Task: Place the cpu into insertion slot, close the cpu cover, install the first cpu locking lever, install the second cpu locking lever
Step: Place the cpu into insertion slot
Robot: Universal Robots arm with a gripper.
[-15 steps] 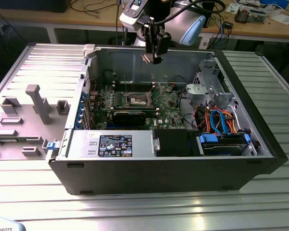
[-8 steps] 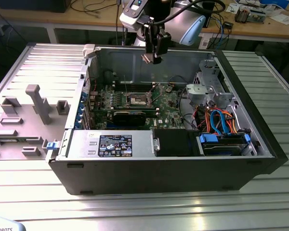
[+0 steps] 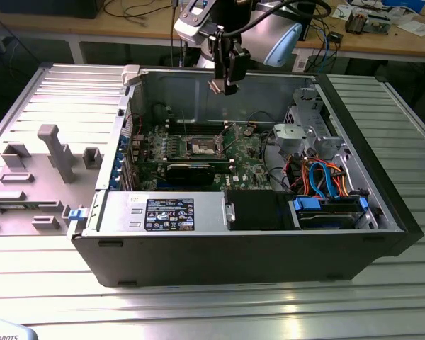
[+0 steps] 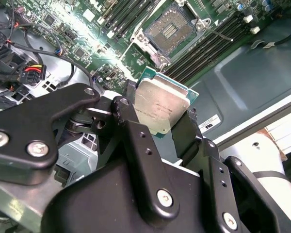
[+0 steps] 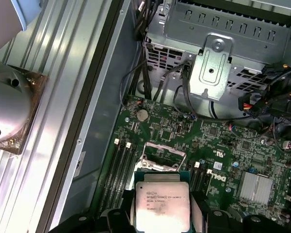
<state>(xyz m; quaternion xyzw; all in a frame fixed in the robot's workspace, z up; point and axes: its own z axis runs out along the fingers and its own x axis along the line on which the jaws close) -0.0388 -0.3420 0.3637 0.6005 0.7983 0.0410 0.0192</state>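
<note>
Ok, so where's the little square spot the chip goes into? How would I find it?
Look into the big open computer case, down at the green circuit board on its floor. Near the board's middle, flanked by long narrow black memory slots, sits the insertion slot. It is the only square socket there: dark centre, silvery metal rim.

The cpu carries several lines of small dark print on its metal top. The green circuit board bears white lettering. In the exterior view, a black label with white print and symbols sits on the silver housing at the case's near side, with a small white sticker to the exterior view's left of it. A wall sticker with dark print sits on the case wall
</note>
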